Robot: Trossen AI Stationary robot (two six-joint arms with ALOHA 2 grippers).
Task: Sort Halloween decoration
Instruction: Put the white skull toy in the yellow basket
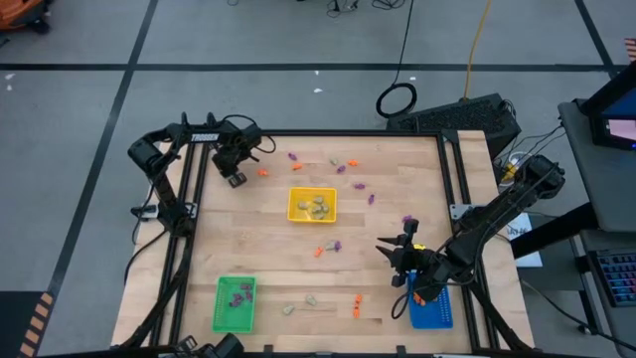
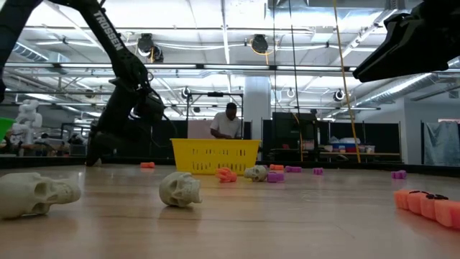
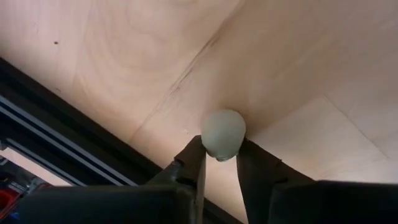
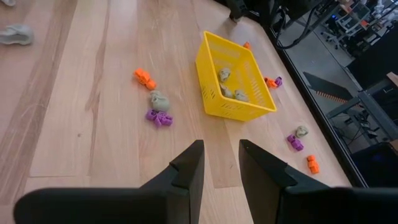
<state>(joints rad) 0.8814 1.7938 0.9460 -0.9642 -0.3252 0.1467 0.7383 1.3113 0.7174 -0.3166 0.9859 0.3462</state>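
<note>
Small orange [image 1: 263,171], purple [image 1: 292,156] and pale trinkets lie scattered over the wooden table. At the far left corner my left gripper [image 1: 236,179] points steeply down and is shut on a pale skull [image 3: 222,132]. My right gripper [image 1: 393,254] hangs open above the table's right side, next to the blue tray [image 1: 430,308], with nothing between its fingers [image 4: 219,163]. Pale skulls lie in the yellow tray [image 1: 312,205] and purple pieces in the green tray [image 1: 235,303]. My left gripper pinches the pale skull between its two fingertips [image 3: 198,149], one on each side of its lower part [image 3: 219,149]. The fingers come from above, slanting down. The skull's rounded top sticks out past the tips, at the wooden surface.
A black frame rail [image 3: 74,137] runs close beside the left gripper. Two pale skulls [image 2: 180,188] and an orange piece [image 2: 424,201] lie near the table's front edge. A person [image 2: 228,122] stands in the room behind the yellow tray [image 2: 215,155].
</note>
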